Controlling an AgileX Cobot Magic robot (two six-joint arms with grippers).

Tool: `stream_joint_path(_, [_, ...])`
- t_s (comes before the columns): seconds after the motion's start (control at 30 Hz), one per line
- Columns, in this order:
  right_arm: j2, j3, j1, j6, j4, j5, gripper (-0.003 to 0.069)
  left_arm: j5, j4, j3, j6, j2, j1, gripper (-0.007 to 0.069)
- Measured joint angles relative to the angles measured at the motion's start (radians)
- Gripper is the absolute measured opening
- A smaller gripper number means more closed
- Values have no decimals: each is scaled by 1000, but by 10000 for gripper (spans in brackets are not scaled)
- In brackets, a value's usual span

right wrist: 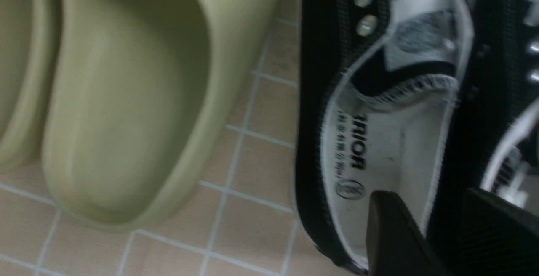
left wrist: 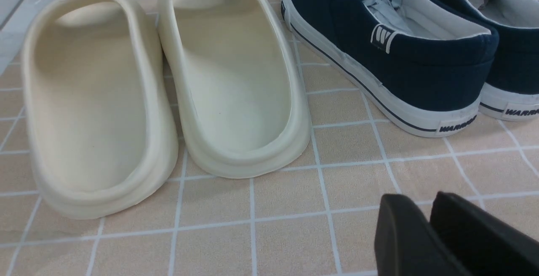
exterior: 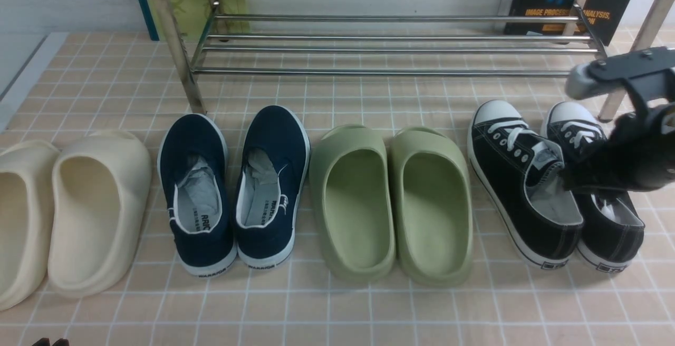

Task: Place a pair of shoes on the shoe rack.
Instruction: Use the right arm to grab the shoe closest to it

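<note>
The right fingers [right wrist: 393,238] straddle the line where the two black sneakers [exterior: 519,177] meet. One finger is above the left shoe's opening and the other is beyond its inner wall, towards its mate. The canvas wall shows between them, but the view is blurred and I cannot tell whether they already press it. The left fingers [left wrist: 471,229] hang over bare worktop [left wrist: 252,225], close together and holding nothing; I cannot tell how wide their gap is.

The sneakers stand side by side on the worktop, toes towards the right end of the shoe rack [exterior: 390,48] and not yet on it. The green slippers [exterior: 390,203] are just beside them.

A pinch on soft canvas may catch only one shoe, or let the heels sag and slip free. A low lift could knock the toes against the rack's front bar or corner post.
</note>
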Motion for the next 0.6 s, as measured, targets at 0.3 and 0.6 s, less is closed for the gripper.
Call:
stream_joint_path(0.3, [202,-25,43,-11,-7,-93,338,0,1,0,0,0,0,139])
stream_joint_path(0.6, [280,-28,43,-11,57,-139,171,0,1,0,0,0,0,150])
